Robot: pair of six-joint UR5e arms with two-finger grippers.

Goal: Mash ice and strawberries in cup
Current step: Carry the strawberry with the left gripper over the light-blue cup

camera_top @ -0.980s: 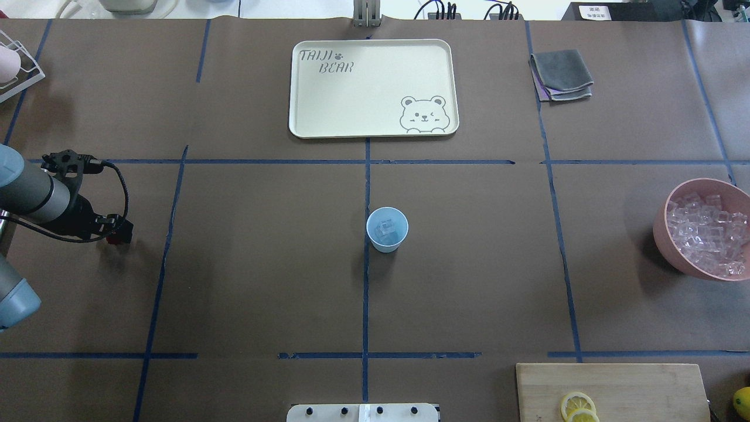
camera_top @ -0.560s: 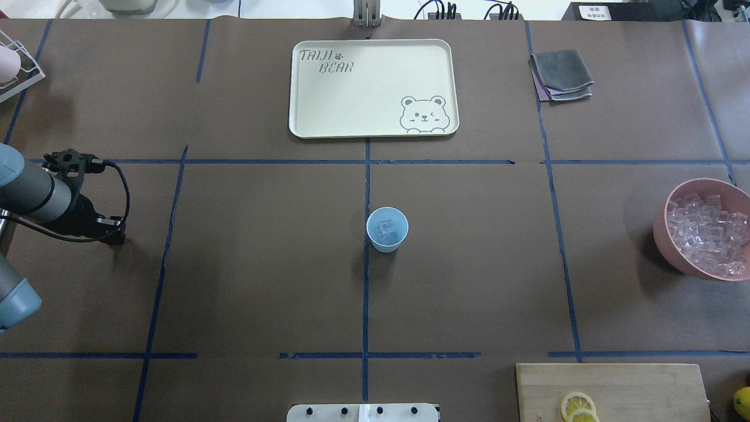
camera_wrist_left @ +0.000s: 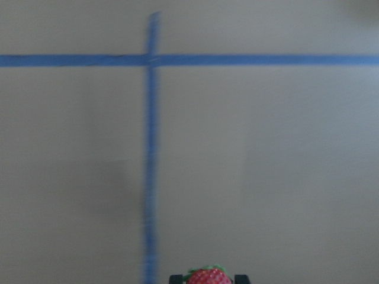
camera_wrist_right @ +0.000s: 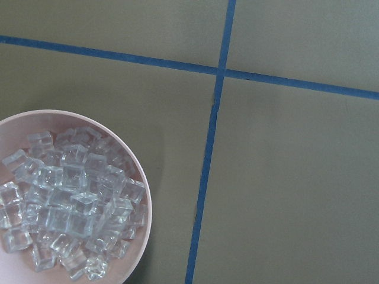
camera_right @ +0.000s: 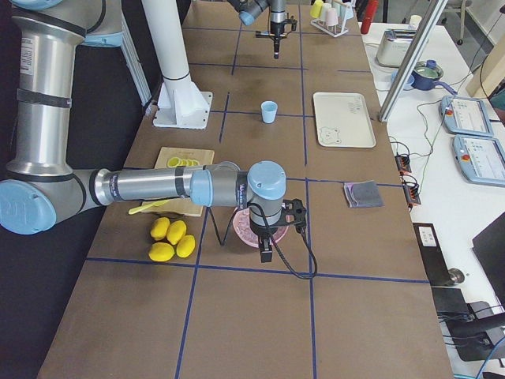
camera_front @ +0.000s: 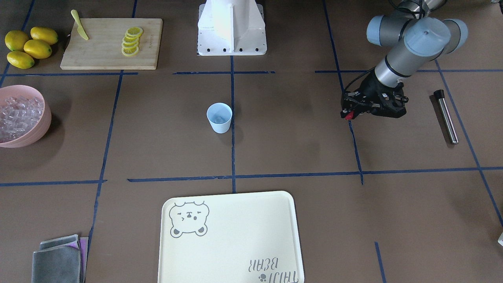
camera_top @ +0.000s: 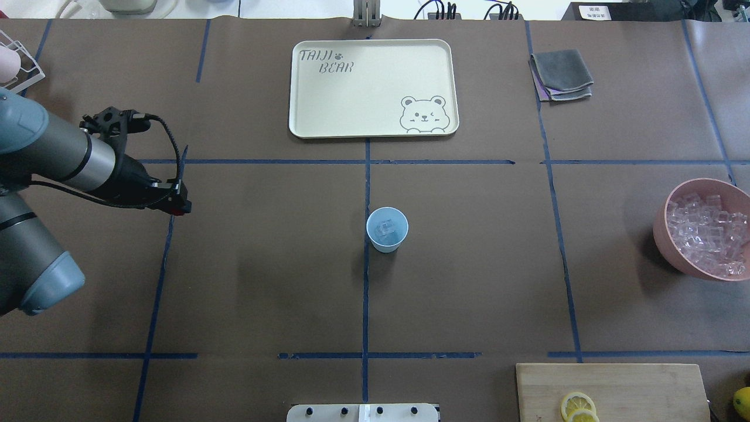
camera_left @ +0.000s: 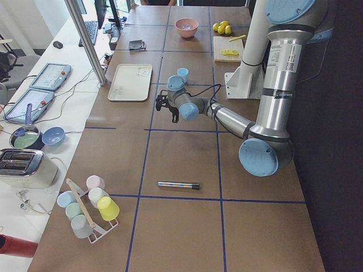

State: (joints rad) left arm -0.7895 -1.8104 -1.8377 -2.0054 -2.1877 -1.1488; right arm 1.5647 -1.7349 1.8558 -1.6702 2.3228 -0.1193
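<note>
The pale blue cup point(camera_top: 387, 237) stands at the table's middle with a few clear ice cubes point(camera_top: 385, 227) inside; it also shows in the front view point(camera_front: 219, 122). My left gripper point(camera_top: 179, 206) hangs over the table far to the cup's left, shut on a small red strawberry point(camera_wrist_left: 208, 277) with a green end, which shows red in the front view point(camera_front: 347, 115). My right gripper point(camera_right: 266, 254) shows only in the exterior right view, beside the pink bowl point(camera_wrist_right: 146, 207) of ice point(camera_wrist_right: 65, 207). I cannot tell if it is open or shut.
A cream bear tray point(camera_top: 304, 88) lies beyond the cup and a grey cloth point(camera_top: 561, 73) at the far right. The pink bowl point(camera_top: 665, 240) sits at the right edge. A cutting board point(camera_front: 102, 51) holds lemon slices beside whole lemons point(camera_front: 27, 45). A metal rod point(camera_front: 446, 116) lies outboard of the left arm.
My left gripper has moved right, toward the cup's side, and a little farther from the robot, with the strawberry in it. The cup has not moved.
</note>
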